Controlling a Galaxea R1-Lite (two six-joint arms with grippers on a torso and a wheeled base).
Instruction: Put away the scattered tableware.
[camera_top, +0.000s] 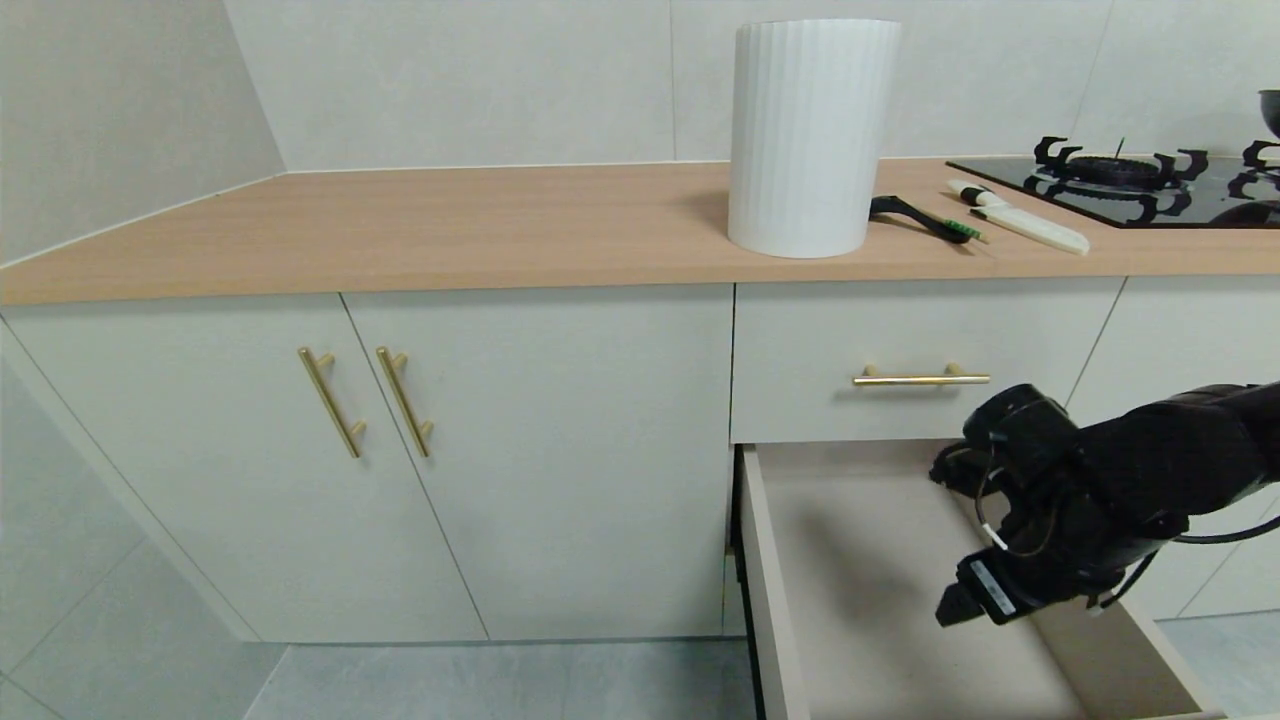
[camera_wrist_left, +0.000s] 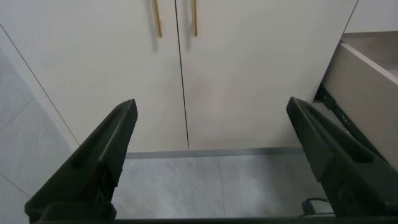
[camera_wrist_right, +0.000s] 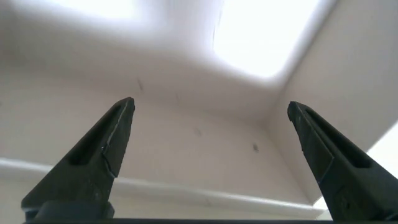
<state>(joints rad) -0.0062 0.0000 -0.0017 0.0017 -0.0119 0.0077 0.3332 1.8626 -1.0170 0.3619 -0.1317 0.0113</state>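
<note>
Tableware, i.e. white knife (camera_top: 1020, 222) & black-handled utensil (camera_top: 920, 219), lies on wooden countertop (camera_top: 450, 230) btwn ribbed white canister (camera_top: 808, 140) and gas hob (camera_top: 1130, 185), the two just beside each other. R gripper (camera_wrist_right: 211, 109) hangs over open lower drawer (camera_top: 860, 580), jaws spread wide, nothing in them. L gripper (camera_wrist_left: 211, 109) faces cupboard doors (camera_wrist_left: 249, 74) near floor, jaws wide too, empty.
</note>
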